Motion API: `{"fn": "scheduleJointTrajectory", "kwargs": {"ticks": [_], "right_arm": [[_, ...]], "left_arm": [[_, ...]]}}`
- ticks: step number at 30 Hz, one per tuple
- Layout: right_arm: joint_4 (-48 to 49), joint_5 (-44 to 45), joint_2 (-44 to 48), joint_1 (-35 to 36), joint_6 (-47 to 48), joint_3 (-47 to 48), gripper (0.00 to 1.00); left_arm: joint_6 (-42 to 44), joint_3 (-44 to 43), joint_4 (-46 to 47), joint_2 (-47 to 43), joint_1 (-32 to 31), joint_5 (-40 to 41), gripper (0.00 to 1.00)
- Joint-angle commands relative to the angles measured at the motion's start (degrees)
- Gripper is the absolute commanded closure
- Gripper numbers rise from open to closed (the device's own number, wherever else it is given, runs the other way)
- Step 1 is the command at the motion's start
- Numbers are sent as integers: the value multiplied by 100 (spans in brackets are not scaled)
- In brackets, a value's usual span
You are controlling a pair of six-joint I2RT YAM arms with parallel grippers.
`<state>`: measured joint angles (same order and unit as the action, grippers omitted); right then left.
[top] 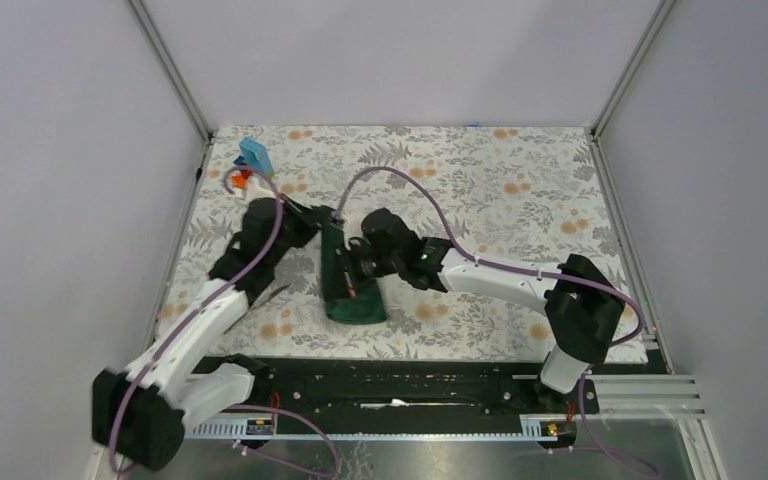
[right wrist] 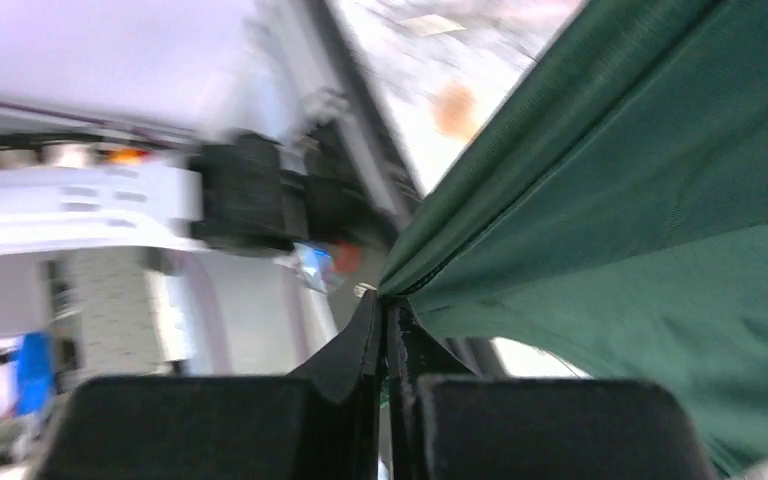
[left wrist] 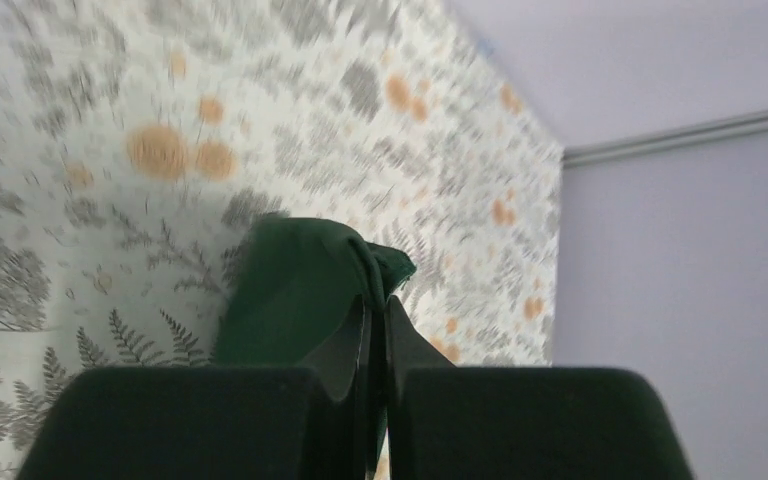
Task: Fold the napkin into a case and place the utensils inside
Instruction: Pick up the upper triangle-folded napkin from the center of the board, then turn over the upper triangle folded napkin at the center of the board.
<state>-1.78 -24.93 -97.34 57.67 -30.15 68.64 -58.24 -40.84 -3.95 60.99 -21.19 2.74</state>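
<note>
I am working around the napkin [top: 355,300], which hangs as a narrow dark green oblong above the floral table covering [top: 480,180], its long axis running away from the arm bases. Both arms meet over its far half. The left gripper [top: 326,218] is at the napkin's far end, and its wrist camera shows the two fingers pressed together on a bunched fold of green cloth lifted high off the covering. The right gripper [top: 356,262] sits over the napkin's middle, fingers likewise shut on a cloth edge, with the fabric pulled taut and sloping away from the tips. Whether this double pinch is meant to hold one layer up and apart from the one below, so the pouch has a mouth, to carry a flap across for another fold, or to do something else, I cannot say. I cannot find the utensils with any confidence: a thin dark sliver [top: 280,292] just left of the napkin, beside the left forearm, may be one, but it is too small to tell. The grippers hide the napkin's far end from above, both wrist views are blurred, and whether anything is inside the fold is not visible. A toy block stack [top: 253,158] stands well beyond the napkin, to its left.
</note>
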Motion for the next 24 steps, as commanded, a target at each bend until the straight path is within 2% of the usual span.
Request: {"fn": "scheduleJointTrajectory", "kwargs": {"ticks": [1,5,8,13,18,24], "right_arm": [[2974,-2020,301,184,-1979,-86,100],[4730,-2518,97,-107,-3266,-948,100],[6405,-2701,-180,-505,-4218,-1973,100],[8335,-2980,-921,-1202,-4805,-3446,100],[9526,-3293,-1746,-1806,-5028,-4344,100],[8927,-3346,-1978,-2127,-4422,-5006,100]], "left_arm": [[886,-1188,-1297,-880,73,1358,100],[1128,-1730,-1369,-185,-63,1300,100],[1217,-1757,-952,618,-323,1290,100],[1498,-2202,-467,2363,-807,1219,100],[1610,-2734,-101,3777,-1251,1250,100],[1604,-3112,205,4612,-1577,1073,100]]}}
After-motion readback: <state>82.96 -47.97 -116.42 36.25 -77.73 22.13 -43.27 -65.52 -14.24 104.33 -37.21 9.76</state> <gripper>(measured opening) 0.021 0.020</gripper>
